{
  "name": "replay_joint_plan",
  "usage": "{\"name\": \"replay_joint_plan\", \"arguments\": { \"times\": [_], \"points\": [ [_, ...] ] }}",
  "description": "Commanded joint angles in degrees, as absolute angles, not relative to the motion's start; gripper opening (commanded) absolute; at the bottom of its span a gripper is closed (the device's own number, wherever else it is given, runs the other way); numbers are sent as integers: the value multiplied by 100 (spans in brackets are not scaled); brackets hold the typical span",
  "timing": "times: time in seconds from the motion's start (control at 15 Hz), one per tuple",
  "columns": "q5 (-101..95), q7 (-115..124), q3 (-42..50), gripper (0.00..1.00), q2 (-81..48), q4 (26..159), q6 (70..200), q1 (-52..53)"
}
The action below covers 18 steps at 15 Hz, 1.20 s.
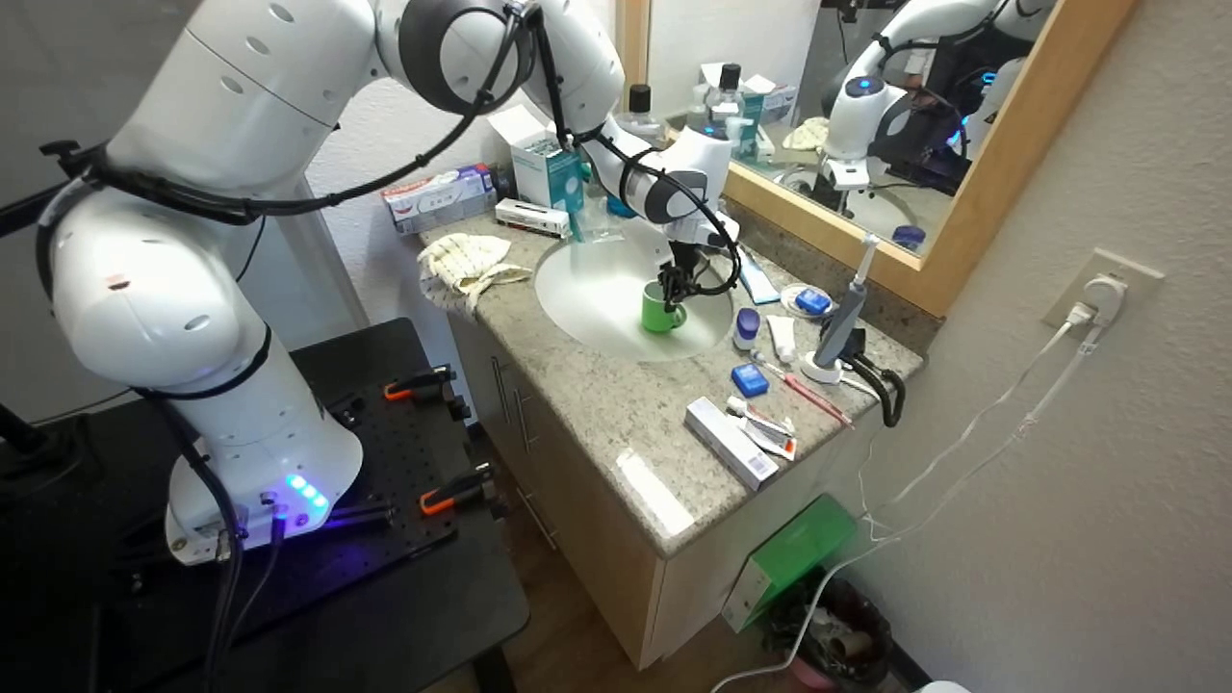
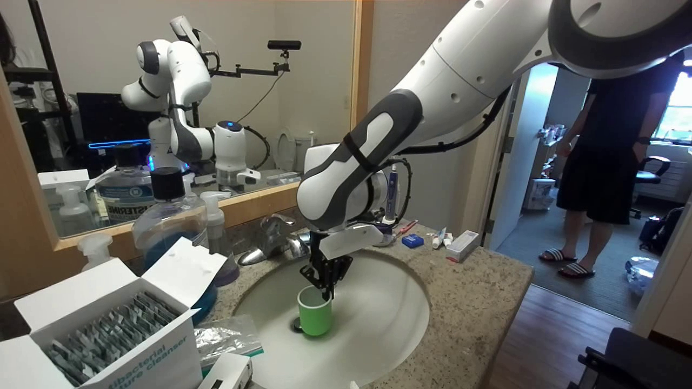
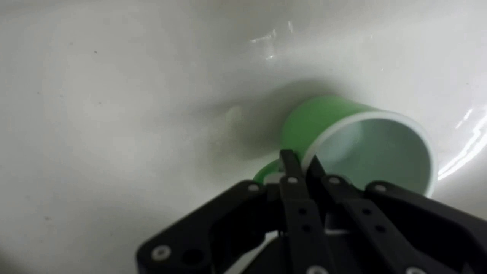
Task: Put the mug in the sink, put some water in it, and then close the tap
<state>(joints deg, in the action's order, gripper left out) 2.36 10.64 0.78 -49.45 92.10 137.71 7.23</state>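
Inside the smooth, white, oval sink [image 2: 384, 329] is a green cylindrical mug [image 2: 315, 317] with pale interior, its mouth upward, its long axis nearly upright. The black jointed gripper [image 3: 302, 161] has fingers [image 3: 290, 167] almost together, pinching the mug's rim. Beside the sink stands a shiny metal tap [image 2: 273, 237].

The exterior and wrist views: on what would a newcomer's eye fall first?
Probably the large white robot arm comes first, reaching over the counter to the sink. Next is the bright green mug inside that sink, pinched at its edge by the black claw. Behind the sink, the mirror repeats the arm in both exterior views.
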Motion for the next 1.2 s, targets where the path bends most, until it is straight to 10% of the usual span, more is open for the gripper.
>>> {"name": "replay_joint_plan", "arguments": {
  "times": [0.0, 1.13],
  "points": [
    [242, 1159, 59, 2, -5008, 9024, 13609, 712],
    [233, 1151, 59, 2, -5084, 8837, 13568, 705]
  ]
}}
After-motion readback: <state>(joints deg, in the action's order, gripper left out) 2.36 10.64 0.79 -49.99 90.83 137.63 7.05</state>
